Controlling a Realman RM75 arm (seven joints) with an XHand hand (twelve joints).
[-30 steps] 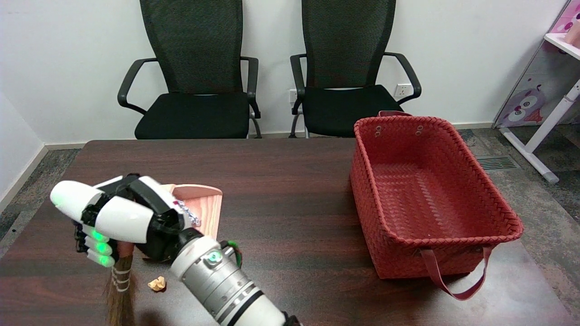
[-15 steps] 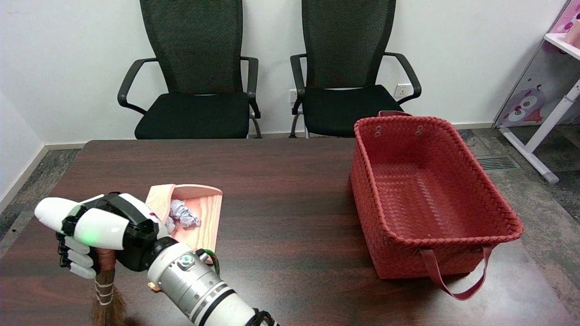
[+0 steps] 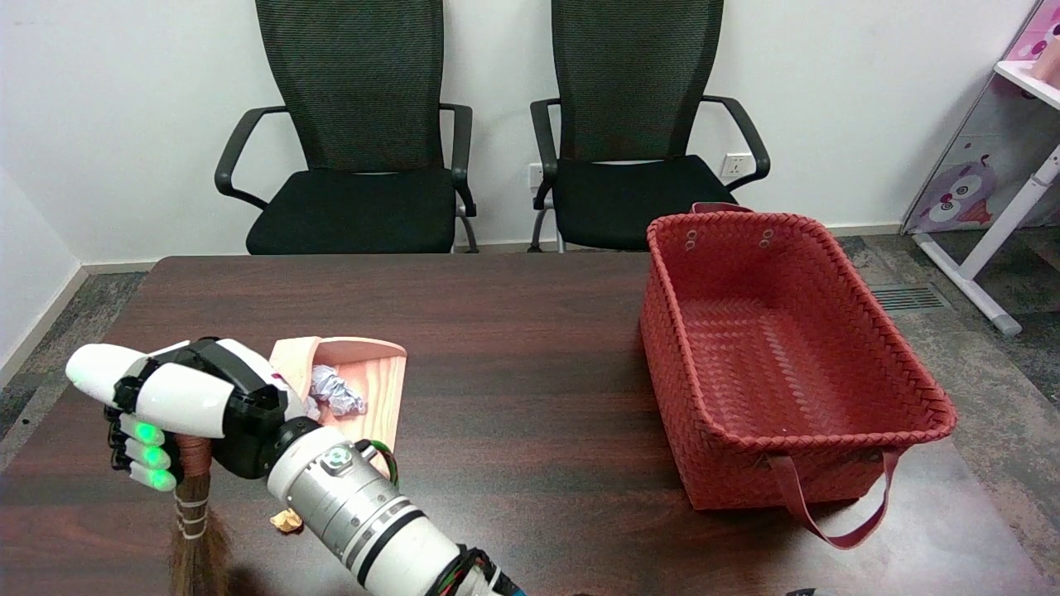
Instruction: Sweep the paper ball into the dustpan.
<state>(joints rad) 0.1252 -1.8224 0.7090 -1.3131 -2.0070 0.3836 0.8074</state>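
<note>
Since half a second ago your hand has moved down slightly, fingers wrapped around the bristly broom, which hangs vertically, bristles down, at lower left. The crumpled tan ball lies beside your wrist, below the wooden dustpan.

My dark wood table carries a red woven basket, a dustpan and a paper ball.
</note>
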